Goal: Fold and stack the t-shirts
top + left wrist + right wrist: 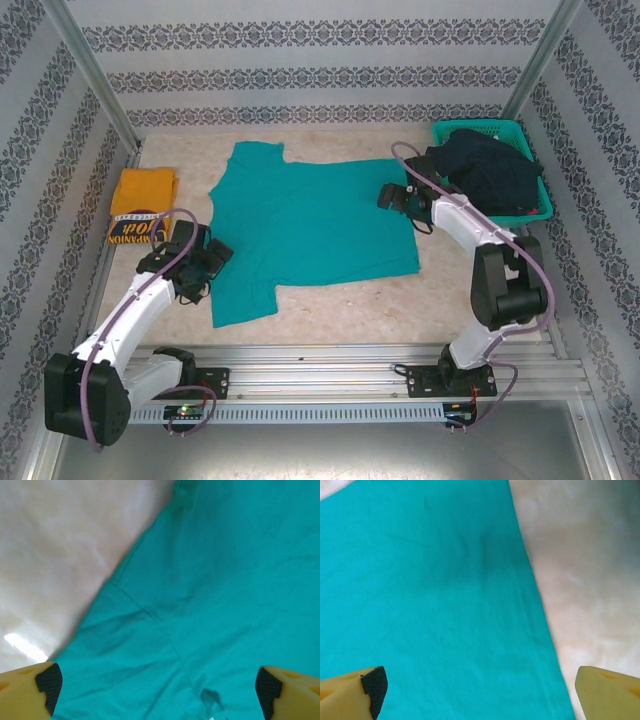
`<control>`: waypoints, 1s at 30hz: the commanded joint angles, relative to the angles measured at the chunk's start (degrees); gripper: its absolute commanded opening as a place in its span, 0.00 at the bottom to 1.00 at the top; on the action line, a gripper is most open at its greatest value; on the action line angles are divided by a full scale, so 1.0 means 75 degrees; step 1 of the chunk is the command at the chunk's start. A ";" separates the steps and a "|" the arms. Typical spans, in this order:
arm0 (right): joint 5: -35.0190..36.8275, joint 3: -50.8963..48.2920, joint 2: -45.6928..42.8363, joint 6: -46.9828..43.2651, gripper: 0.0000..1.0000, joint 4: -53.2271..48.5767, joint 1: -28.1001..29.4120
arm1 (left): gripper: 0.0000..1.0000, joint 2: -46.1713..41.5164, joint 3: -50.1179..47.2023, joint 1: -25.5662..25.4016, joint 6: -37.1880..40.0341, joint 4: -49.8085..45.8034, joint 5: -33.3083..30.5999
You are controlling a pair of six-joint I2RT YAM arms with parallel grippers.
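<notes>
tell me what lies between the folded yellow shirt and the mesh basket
The teal t-shirt, spread flat, with the right gripper open at its right edge; the top view shows it.

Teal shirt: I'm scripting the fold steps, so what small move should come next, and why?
Probably lower both claws and pinch the cloth. The teal shirt lies spread flat. The left claw hangs open over its sleeve seam and the right claw open over the opposite edge, neither holding anything.
</notes>
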 commanded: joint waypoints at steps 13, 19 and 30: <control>-0.0603 -0.1954 -0.1451 0.3398 0.64 -0.1520 -0.0173 | 0.91 0.0799 -0.0064 -0.1530 -0.2950 -0.0289 -0.0718; -0.0719 -0.1560 -0.0708 0.3439 0.44 -0.1887 -0.0346 | 0.91 0.0940 -0.0073 -0.1527 -0.2871 -0.0186 -0.0623; -0.1095 -0.0642 0.0444 0.3105 0.35 -0.2268 -0.0592 | 0.90 0.1289 -0.0041 -0.1510 -0.2681 0.0061 -0.0491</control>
